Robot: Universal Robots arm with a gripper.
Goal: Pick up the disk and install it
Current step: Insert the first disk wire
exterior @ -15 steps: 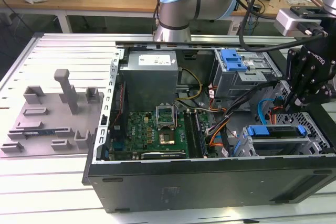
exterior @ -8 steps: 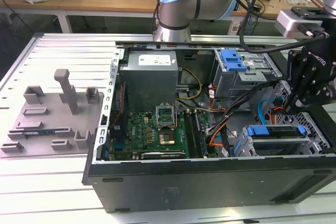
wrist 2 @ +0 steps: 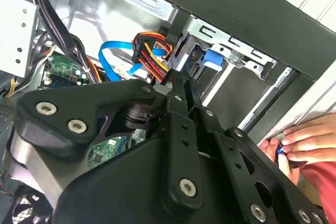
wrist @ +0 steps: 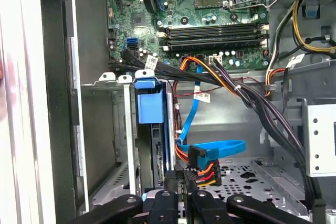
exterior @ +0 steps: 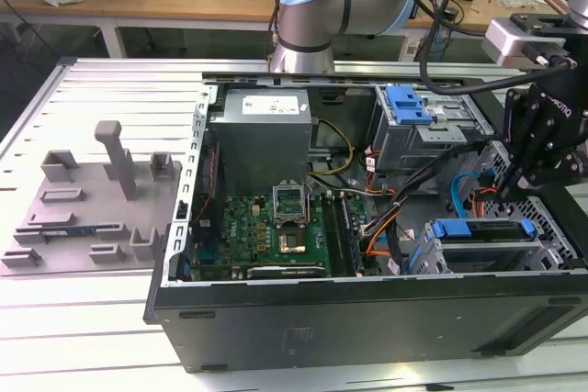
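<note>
Exterior view: disk (exterior: 482, 229) sits in the drive cage (exterior: 553, 227), inside the case (exterior: 367, 319).

The disk (exterior: 482, 230) stands on its long edge in the metal drive cage (exterior: 554, 219) at the near corner of the computer case (exterior: 367, 319), at the exterior view's right. Its blue carrier (exterior: 448, 228) runs along the upper edge, with a raised tab at each end. In the first wrist view it shows edge-on: a thin dark slab under a blue end tab, between the cage's upright walls.
</note>
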